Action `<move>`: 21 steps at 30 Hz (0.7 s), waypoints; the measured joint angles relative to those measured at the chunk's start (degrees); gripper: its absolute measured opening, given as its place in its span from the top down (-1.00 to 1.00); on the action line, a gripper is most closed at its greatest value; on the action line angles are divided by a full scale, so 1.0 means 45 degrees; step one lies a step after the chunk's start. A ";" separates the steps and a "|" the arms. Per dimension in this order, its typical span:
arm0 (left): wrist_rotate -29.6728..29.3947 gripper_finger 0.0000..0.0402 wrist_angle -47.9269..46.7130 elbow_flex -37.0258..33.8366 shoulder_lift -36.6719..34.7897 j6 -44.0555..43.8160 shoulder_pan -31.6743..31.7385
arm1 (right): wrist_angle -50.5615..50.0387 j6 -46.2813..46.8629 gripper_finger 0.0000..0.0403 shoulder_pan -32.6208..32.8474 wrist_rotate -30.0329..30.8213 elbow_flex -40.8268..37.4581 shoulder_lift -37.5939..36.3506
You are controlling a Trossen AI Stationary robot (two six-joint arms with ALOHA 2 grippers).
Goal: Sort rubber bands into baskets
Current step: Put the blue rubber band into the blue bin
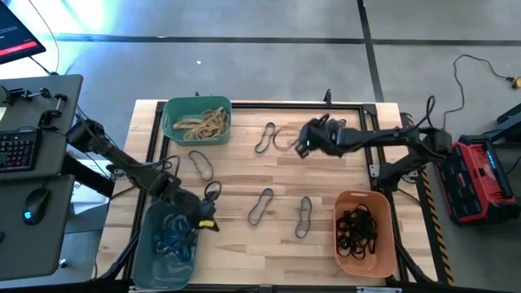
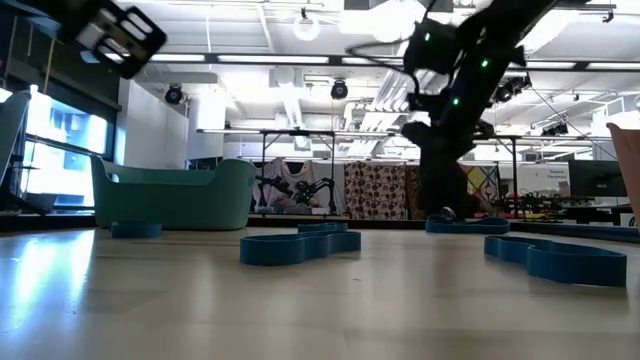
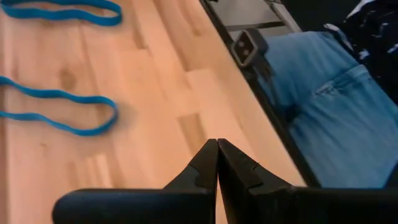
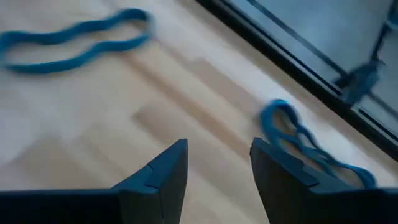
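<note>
**Blue bands remain loose on the wood**

Blue rubber bands (image 1: 260,206) lie mid-table. The right gripper (image 4: 217,163), jaws spread and empty, hovers at the far side with a band (image 4: 297,138) just ahead; drop straight over it. The left gripper (image 3: 217,163), clenched empty, sits by the grey-blue basket (image 1: 146,244).

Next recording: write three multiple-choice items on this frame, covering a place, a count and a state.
1. In the high view, the teal-green plastic basket of tan rubber bands sits: A top left, B bottom right, C centre.
2. Baskets on the wooden table: A two, B three, C four.
3. The right gripper is: A open, B shut, C unseen.
Answers: A, it sits by the table's upper-left corner; B, a grey-blue basket and an orange basket join it; A, its fingers stand apart.
</note>
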 joint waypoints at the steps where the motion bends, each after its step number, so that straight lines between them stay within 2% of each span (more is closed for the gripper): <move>1: 0.0130 1.00 0.0000 0.0000 0.0000 0.0181 0.0234 | 0.0045 -0.0065 0.18 -0.0482 -0.0107 -0.0002 0.0000; 6: 0.0370 1.00 0.0008 0.0000 0.0000 0.1208 0.1277 | 0.0573 -0.0758 0.18 -0.2734 -0.1729 -0.0002 0.0198; 9: 0.0373 1.00 0.0019 0.0000 0.0000 0.1656 0.1786 | 0.0910 -0.1416 0.18 -0.3579 -0.2372 -0.0002 0.0714; 21: 0.0402 1.00 -0.0021 -0.0005 0.0000 0.2348 0.2553 | 0.1833 -0.3122 0.18 -0.5225 -0.2554 -0.0007 0.2262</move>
